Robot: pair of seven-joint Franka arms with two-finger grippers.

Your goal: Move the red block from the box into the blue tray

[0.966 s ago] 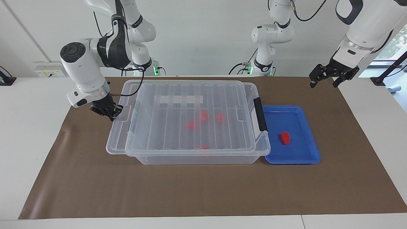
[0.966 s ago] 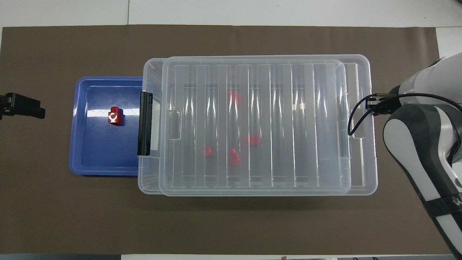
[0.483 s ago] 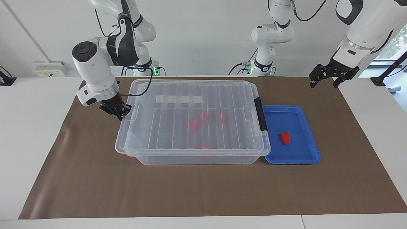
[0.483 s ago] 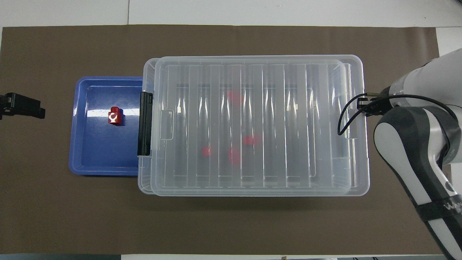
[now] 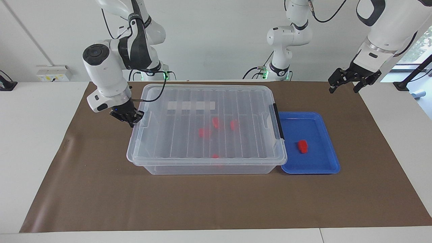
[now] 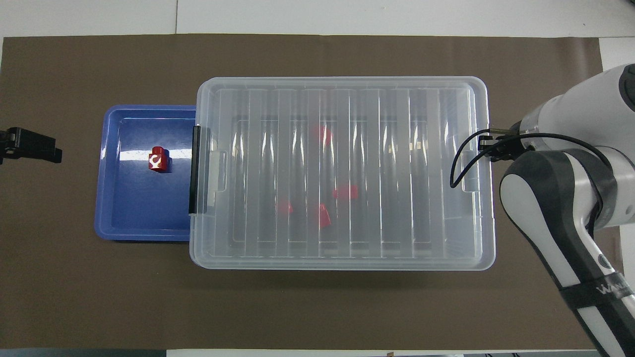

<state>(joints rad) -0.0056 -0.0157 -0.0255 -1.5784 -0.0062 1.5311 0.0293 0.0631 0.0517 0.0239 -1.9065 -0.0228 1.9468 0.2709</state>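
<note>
1. A plain white wall (image 5: 209, 40) rises where the table ends.
2. The white table (image 5: 33, 135) carries a brown mat (image 5: 216, 202) over most of its top.
3. A white socket strip (image 5: 54, 72) sits low on the wall.
4. A window (image 5: 418, 44) shows greenery at one edge.
</note>
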